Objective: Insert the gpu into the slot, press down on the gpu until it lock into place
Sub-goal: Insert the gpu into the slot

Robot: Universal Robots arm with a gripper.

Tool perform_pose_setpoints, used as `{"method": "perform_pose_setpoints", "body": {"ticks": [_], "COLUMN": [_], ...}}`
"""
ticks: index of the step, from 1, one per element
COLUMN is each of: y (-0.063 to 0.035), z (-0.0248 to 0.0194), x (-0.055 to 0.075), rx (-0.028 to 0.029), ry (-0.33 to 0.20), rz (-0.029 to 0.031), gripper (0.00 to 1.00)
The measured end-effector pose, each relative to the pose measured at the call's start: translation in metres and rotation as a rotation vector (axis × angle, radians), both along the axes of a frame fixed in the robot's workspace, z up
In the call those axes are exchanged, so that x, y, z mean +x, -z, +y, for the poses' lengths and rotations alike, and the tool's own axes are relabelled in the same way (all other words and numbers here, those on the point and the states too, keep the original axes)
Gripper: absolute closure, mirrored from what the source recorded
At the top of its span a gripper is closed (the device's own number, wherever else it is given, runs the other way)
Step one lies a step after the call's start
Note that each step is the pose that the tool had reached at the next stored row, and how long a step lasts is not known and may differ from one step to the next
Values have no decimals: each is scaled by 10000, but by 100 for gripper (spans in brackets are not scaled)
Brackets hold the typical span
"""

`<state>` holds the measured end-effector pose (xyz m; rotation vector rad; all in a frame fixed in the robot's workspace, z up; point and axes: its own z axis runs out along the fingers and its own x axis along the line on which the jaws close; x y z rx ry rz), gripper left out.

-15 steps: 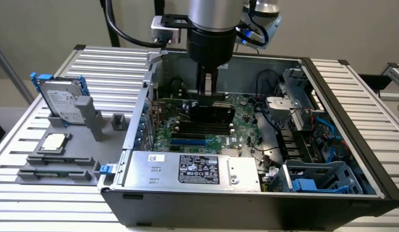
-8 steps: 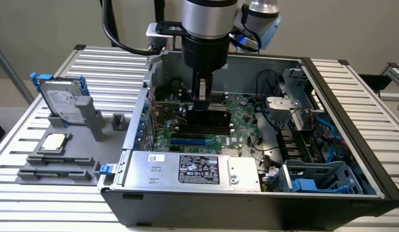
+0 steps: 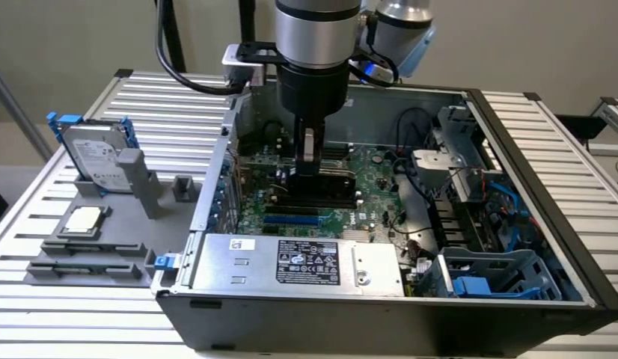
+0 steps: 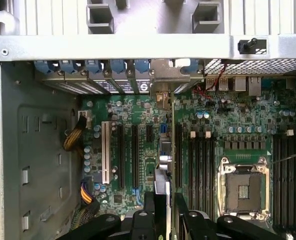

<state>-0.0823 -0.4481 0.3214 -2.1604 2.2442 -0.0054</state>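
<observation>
You have the gripper (image 3: 307,161) reaching straight down into the open computer case, in the middle of the exterior frame. It is clamped on the graphics card (image 3: 321,187), which stands on edge over the green board. The wrist camera looks along the card's thin edge, with a black finger (image 4: 149,202) tight against each side. In the exterior frame the blue slot (image 3: 292,221) lies just below the card, between it and the grey power box (image 3: 289,262). You cannot tell whether the card is seated. The memory strips (image 4: 200,170) and silver processor socket (image 4: 243,187) lie beside it.
</observation>
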Motion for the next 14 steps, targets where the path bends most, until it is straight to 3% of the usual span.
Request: {"method": "perform_pose_setpoints", "body": {"ticks": [7, 14], "y": [23, 137], "z": [0, 0], "x": [-3, -12], "rx": [5, 3], "ry": [22, 153], "rz": [-12, 13], "gripper": [74, 74]}}
